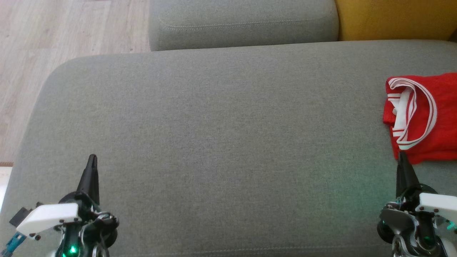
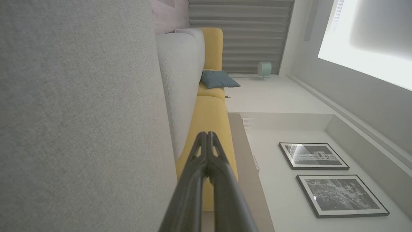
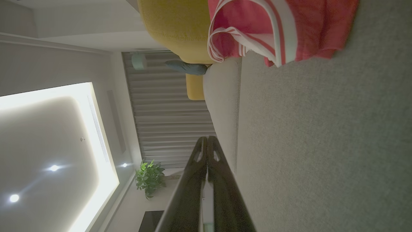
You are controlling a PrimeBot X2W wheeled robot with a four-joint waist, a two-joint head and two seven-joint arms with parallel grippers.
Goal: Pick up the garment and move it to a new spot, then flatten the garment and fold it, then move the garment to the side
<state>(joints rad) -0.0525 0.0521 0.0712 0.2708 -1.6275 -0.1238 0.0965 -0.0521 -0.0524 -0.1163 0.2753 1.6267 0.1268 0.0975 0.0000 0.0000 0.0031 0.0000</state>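
Observation:
A red garment (image 1: 428, 117) with white striped trim lies folded at the right edge of the grey seat cushion (image 1: 221, 142); the right wrist view has it at the top, garment (image 3: 309, 29). My right gripper (image 1: 402, 155) is shut and empty, its tip just short of the garment's near edge; whether it touches the cloth is unclear. In its own view the right gripper (image 3: 207, 138) shows both fingers pressed together. My left gripper (image 1: 93, 157) is shut and empty at the lower left over bare cushion, far from the garment. Its closed fingers rise in the left wrist view, left gripper (image 2: 207, 133).
A second grey cushion (image 1: 242, 21) and a yellow cushion (image 1: 392, 18) lie behind the seat. Wooden floor (image 1: 53, 53) runs along the left. The wrist views show curtains (image 3: 170, 112), a potted plant (image 3: 149, 177), a blue pillow (image 2: 217, 79) and framed pictures (image 2: 313, 156).

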